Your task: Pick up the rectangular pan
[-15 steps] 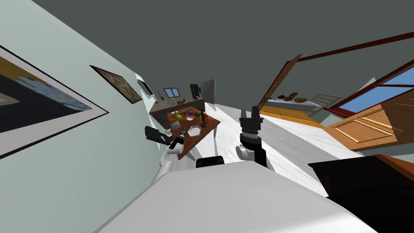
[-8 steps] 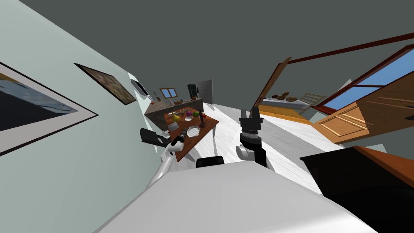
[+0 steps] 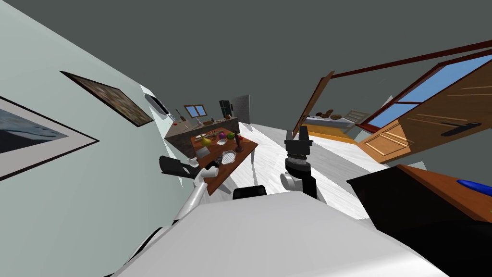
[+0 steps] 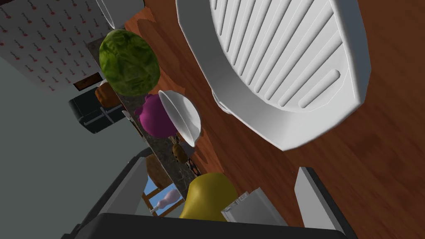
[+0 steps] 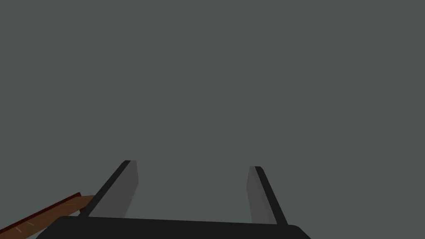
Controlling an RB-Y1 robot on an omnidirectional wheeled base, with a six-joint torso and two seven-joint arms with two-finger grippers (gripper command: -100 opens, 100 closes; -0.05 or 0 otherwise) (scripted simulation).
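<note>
White ribbed pan (image 4: 282, 62) is lying on the brown wooden table (image 4: 386, 166), just ahead of the left gripper (image 4: 220, 166), whose fingers are standing apart. Green cabbage (image 4: 129, 62), purple round item (image 4: 155, 118), white bowl (image 4: 182, 116) and yellow pear (image 4: 209, 195) are sitting in a row beside the pan.

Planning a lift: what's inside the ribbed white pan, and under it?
Inside the pan, bare ridges alone, as far as it shows; one end is cut off. Under it, the wooden table; the pan hides whatever lies beneath its base.

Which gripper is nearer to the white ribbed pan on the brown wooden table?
Left. The left gripper hovers open just short of the white ribbed pan, over the brown wooden table. The right gripper is raised, open, apart from the table.
</note>
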